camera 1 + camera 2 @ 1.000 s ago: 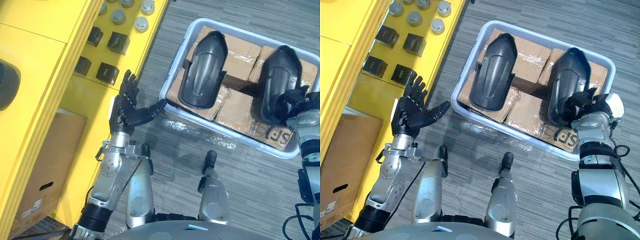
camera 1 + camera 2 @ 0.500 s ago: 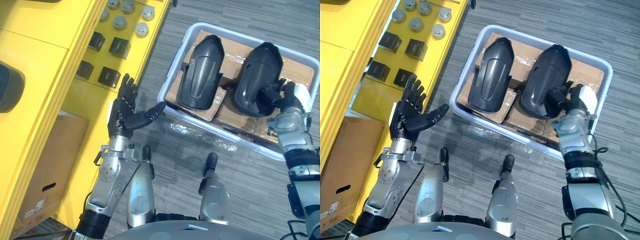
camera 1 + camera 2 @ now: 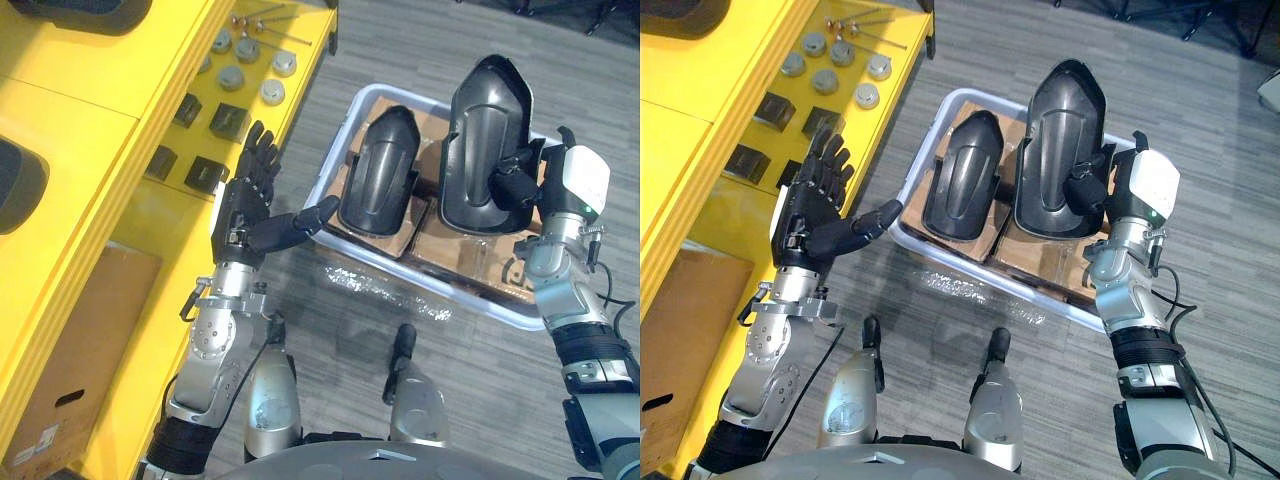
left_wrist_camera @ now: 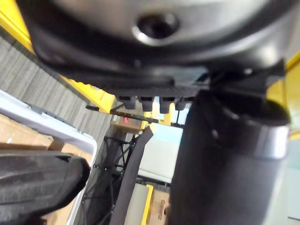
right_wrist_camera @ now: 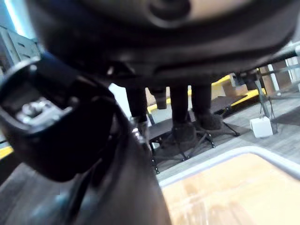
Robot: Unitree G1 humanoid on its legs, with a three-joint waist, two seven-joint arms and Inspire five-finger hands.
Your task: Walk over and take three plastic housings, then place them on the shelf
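Observation:
My right hand [image 3: 518, 182] is shut on a black plastic housing [image 3: 482, 135] and holds it upright above the white bin [image 3: 424, 292]. In the right wrist view the housing's dark surface [image 5: 98, 197] lies against the hand. A second black housing [image 3: 378, 185] lies in the bin on cardboard boxes. My left hand [image 3: 246, 214] hovers open, thumb pointing at the bin's left rim, between the bin and the yellow shelf [image 3: 90, 85]. Two more dark housings [image 3: 15, 185] rest on the shelf's upper levels.
The shelf's low level carries several metal discs [image 3: 272, 92] and dark blocks [image 3: 228, 121]. A cardboard box [image 3: 60, 400] stands under the shelf. Grey carpet floor lies around the bin.
My right hand has lifted its housing up out of the bin and tipped it upright. The left hand stays open by the bin's rim. The camera has shifted.

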